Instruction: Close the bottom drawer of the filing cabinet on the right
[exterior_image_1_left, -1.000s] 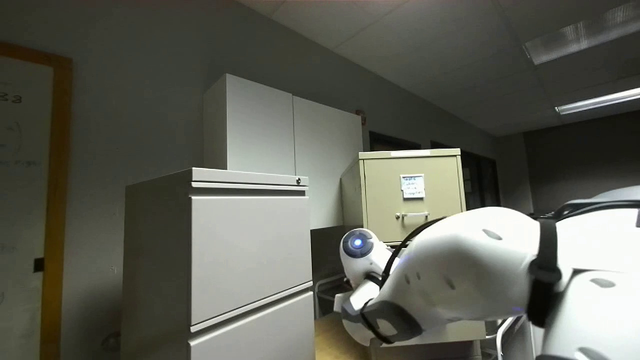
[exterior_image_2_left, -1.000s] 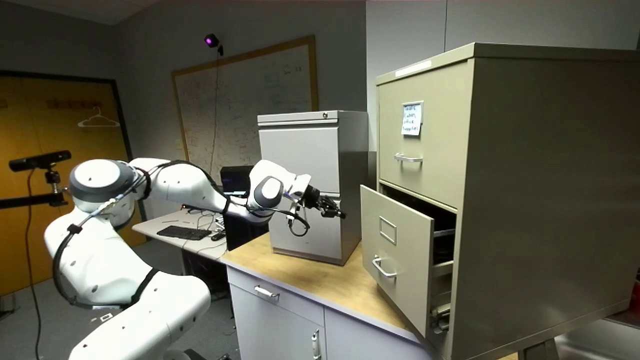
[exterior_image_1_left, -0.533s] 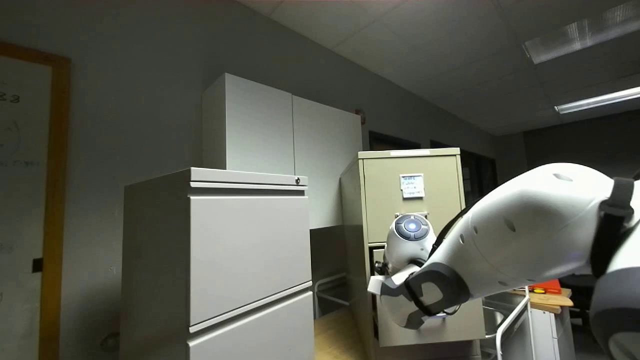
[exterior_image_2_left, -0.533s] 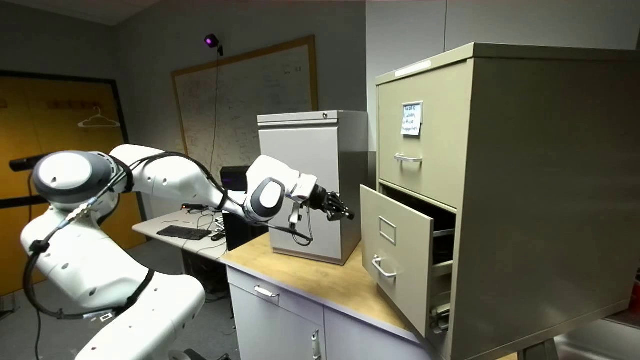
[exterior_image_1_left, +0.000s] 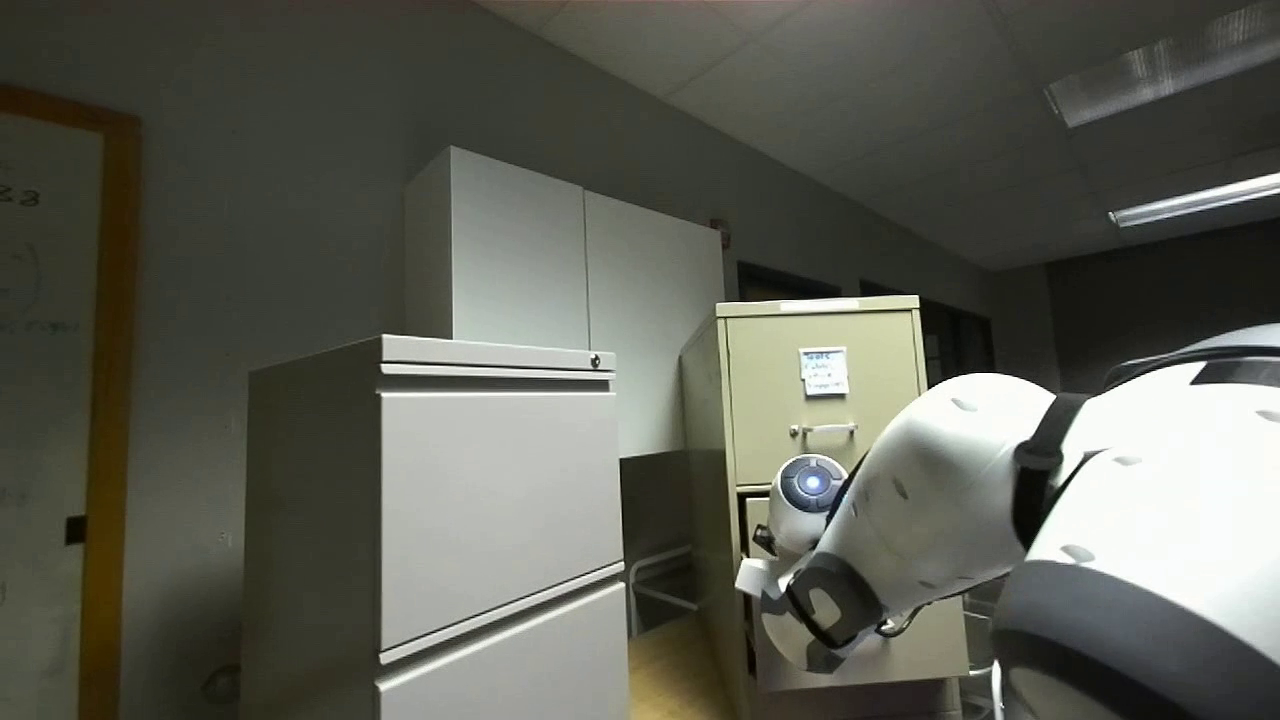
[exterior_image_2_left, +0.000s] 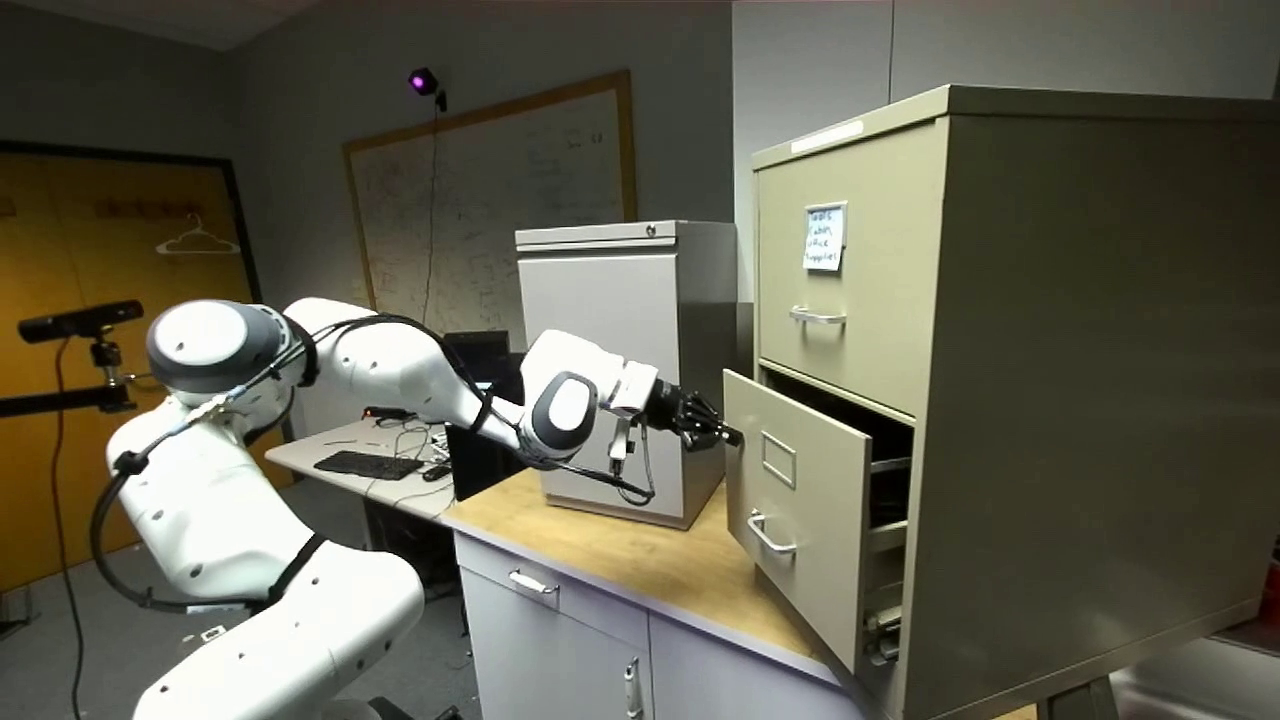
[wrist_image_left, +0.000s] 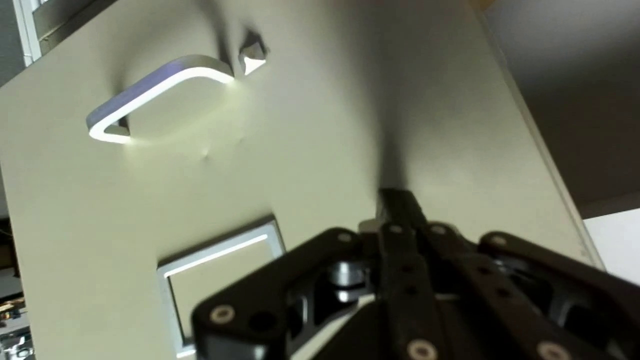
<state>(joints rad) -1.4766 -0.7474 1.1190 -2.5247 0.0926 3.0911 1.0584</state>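
The beige filing cabinet (exterior_image_2_left: 1090, 400) stands on the right in an exterior view and also shows behind the arm in an exterior view (exterior_image_1_left: 760, 380). Its bottom drawer (exterior_image_2_left: 825, 570) is pulled out, with a dark gap above and beside its front. The drawer has a silver handle (exterior_image_2_left: 770, 535) and an empty label frame. My gripper (exterior_image_2_left: 733, 437) is shut and empty. Its fingertips are at the drawer front's upper left part, touching it or very close. In the wrist view the drawer front (wrist_image_left: 300, 140) fills most of the picture, and the shut fingertips (wrist_image_left: 397, 197) meet their shadow on it.
A light-grey cabinet (exterior_image_2_left: 600, 300) stands just behind the gripper on the wooden countertop (exterior_image_2_left: 620, 550). The top drawer (exterior_image_2_left: 850, 280) of the beige cabinet is shut. A desk with a keyboard (exterior_image_2_left: 368, 464) lies behind the arm. A white cupboard (exterior_image_1_left: 650, 300) stands at the back.
The gripper has moved toward the drawer and slightly down, from beside the grey cabinet to the drawer front. It stays shut. The drawer front has shifted at most very slightly.
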